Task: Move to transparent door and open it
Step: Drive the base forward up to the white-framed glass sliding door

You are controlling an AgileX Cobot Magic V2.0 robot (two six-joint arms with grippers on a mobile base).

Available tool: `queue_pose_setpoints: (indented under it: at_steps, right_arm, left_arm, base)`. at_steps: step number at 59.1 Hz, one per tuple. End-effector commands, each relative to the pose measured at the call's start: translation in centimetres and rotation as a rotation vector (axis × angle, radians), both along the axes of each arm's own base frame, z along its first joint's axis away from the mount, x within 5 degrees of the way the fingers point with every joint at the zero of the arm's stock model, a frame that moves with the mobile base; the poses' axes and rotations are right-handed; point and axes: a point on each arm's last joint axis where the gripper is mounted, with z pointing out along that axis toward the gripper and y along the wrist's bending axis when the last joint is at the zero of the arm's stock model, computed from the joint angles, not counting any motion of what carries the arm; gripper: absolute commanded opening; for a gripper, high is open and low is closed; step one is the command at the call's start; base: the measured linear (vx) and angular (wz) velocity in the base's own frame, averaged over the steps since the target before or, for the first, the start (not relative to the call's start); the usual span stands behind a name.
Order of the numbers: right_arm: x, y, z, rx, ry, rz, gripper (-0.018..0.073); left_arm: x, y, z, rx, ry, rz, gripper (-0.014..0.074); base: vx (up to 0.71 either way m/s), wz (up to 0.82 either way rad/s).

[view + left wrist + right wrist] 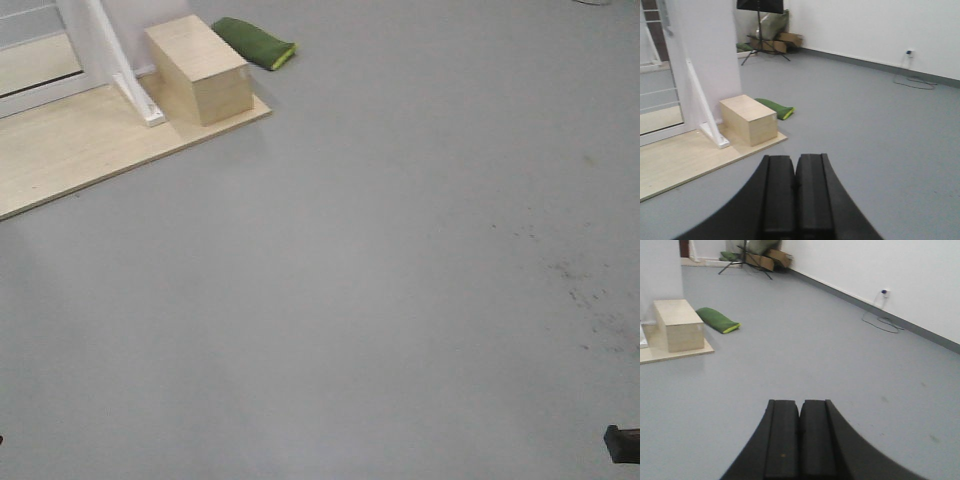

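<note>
Nothing is done yet: the left gripper (795,195) and right gripper (800,440) are pinched closed and empty, and the glass door (657,102) stands well away, far left, by the wooden platform (685,160).

The left pincer (795,164) points forward from its wrist, its two black fingers pressed flush against each other along their full visible length. The right pincer (800,406) is posed the same way, aimed straight ahead with its black fingers closed tight together.
</note>
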Motion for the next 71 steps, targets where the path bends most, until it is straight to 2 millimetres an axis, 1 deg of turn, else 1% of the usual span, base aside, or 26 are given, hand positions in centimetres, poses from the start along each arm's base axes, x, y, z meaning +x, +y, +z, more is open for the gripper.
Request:
queue_pose_setpoints:
  at_steps: [1, 23, 54, 71]
  right_arm:
    - [0.04, 0.03, 0.36, -0.014, -0.084, 0.004, -0.0008]
    - [0.04, 0.03, 0.37, -0.014, -0.085, 0.004, -0.0008]
    - [0.04, 0.03, 0.37, -0.014, -0.085, 0.004, -0.0008]
    - [0.04, 0.03, 0.37, -0.014, -0.085, 0.004, -0.0008]
  left_arm:
    - [0.11, -0.04, -0.20, -0.021, -0.056, -0.004, -0.0006]
    - [0.11, -0.04, -0.20, -0.021, -0.056, -0.004, -0.0006]
    - [0.11, -0.04, -0.20, -0.021, -0.056, -0.004, -0.0006]
    - [0.11, -0.04, -0.20, -0.021, -0.056, -0.004, -0.0006]
  base:
    - [0.62, 0.70]
    - [0.63, 0.59]
    - [0.63, 0.42]
    - [0.64, 0.30]
